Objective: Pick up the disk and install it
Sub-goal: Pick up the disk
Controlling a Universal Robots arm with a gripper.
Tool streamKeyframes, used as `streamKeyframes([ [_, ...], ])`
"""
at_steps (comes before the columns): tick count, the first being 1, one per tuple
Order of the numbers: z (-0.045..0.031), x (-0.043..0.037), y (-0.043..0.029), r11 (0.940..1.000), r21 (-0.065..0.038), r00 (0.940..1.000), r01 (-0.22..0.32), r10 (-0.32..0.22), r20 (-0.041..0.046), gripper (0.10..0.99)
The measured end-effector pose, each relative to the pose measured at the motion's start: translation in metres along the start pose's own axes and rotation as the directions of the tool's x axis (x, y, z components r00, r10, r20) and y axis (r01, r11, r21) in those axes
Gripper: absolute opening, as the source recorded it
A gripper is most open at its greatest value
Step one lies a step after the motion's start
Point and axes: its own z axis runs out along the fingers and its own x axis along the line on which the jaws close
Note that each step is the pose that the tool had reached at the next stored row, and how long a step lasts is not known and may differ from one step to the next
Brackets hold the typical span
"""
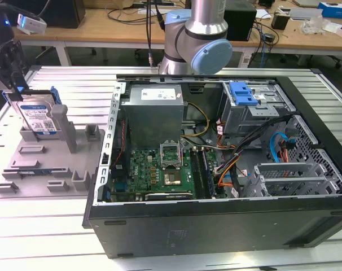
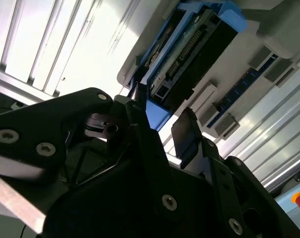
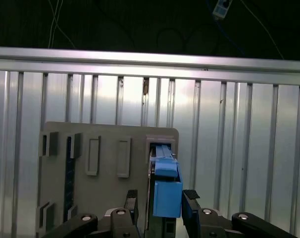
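End effector, fingers parted, straddling the disk, which stands on edge in a slot of the grey fixture on the bench.

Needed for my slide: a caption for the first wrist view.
Gripper, jaws open, straddling the disk standing in its grey holder.

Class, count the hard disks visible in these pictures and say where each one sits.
1. The disk stands on edge in the grey holder at the exterior view's left, with the open gripper astride it. More may be hidden inside the computer case.
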Motion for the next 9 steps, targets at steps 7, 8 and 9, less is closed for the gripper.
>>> streamKeyframes([
  [7, 0.003, -0.0001, 0.0, 1.0, -0.003, 1.0, 0.0, 0.0, 0.0018, 0.482],
  [8, 0.0039, -0.0002, 0.0, 1.0, -0.003, 1.0, 0.0, 0.0, 0.0019, 0.482],
  [9, 0.0047, -0.0002, 0.0, 1.0, -0.003, 1.0, 0.0, 0.0, 0.0021, 0.482],
])
